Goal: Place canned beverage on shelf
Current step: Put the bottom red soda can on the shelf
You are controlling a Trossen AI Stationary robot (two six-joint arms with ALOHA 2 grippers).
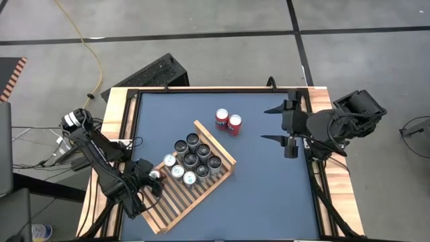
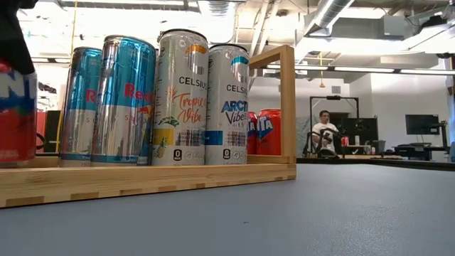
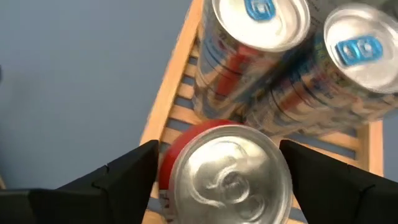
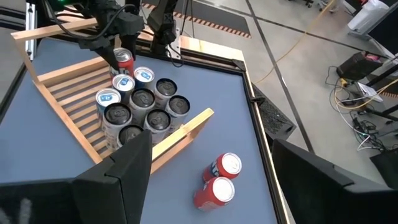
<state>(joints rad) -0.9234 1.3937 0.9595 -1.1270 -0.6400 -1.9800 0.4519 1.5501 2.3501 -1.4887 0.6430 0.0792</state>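
Left claw (image 3: 217, 168) straddles red can (image 3: 227, 177) on shelf (image 3: 165, 99).

1 slatted shelf (image 1: 176, 214), 10 cans (image 1: 191, 160) stood on it, 2 red cans (image 1: 228, 122) loose on table (image 1: 269, 188), 1 person (image 2: 325, 131) at back

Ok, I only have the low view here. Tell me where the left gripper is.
Observer: The left gripper is down around the top of a red can that stands on the shelf, at the near-left end of the group.
Operator: Count the cans on the shelf for me.
Observer: Ten, counting that red one.
Operator: Now give me the right gripper.
Observer: The right gripper is open and empty above the right side of the table, pointing toward the two red cans that stand off the shelf.
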